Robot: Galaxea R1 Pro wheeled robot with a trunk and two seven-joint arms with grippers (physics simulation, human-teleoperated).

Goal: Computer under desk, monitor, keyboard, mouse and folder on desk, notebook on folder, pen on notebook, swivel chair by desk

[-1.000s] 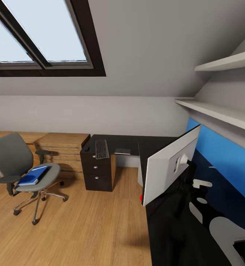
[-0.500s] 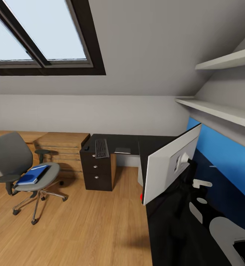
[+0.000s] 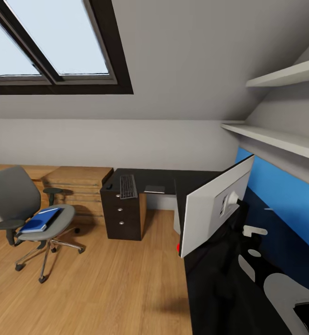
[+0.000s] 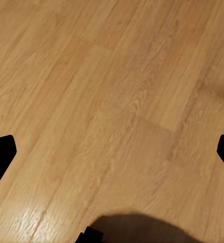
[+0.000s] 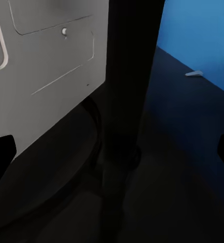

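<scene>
The grey swivel chair (image 3: 22,218) stands on the wood floor at the left, apart from the desk. A blue folder (image 3: 40,220) lies on its seat. The black L-shaped desk (image 3: 164,179) carries the keyboard (image 3: 128,186), a small dark mouse (image 3: 109,187) beside it, and a flat grey notebook-like item (image 3: 154,190). The white monitor (image 3: 215,209) stands on the desk's near wing, back towards me. My left gripper (image 4: 112,157) hangs open over bare floor. My right gripper (image 5: 112,152) is open behind the monitor's dark stand (image 5: 129,86). I cannot pick out the pen.
A drawer unit (image 3: 122,216) sits under the desk's far end, beside a low wooden chest (image 3: 77,186). Wall shelves (image 3: 275,137) run above the blue panel (image 3: 285,195) on the right. A pale box (image 3: 177,223) shows under the desk. A skylight (image 3: 47,42) slopes overhead.
The whole picture has shifted slightly, so the camera moved. None of the things has visibly moved.
</scene>
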